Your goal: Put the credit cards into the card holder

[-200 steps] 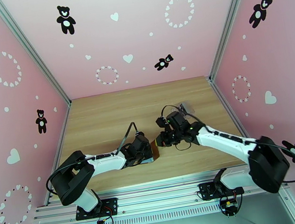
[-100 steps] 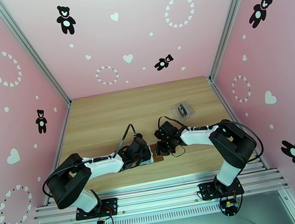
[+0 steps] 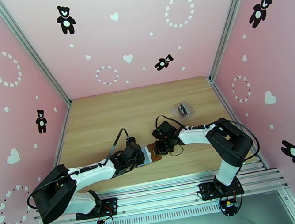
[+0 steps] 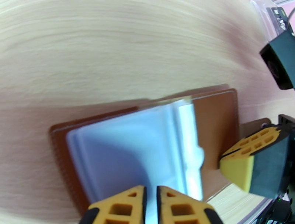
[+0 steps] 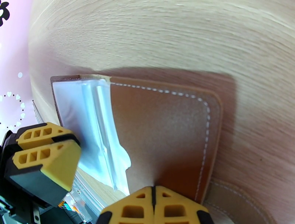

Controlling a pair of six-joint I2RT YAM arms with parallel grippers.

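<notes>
The left gripper (image 3: 140, 156) has drawn back toward the near left and its elbow has swung lower and further left. This uncovers the greyish see-through pockets (image 3: 144, 159) of the small brown leather-look folding card holder (image 3: 154, 150), which now lies spread open. The right arm, first stretched out to the right, has folded its elbow inward. The right gripper (image 3: 160, 143) has shifted nearer and left, onto the holder's brown cover. The clear plastic case (image 3: 182, 110), earlier half hidden behind that arm, is now in plain view.
</notes>
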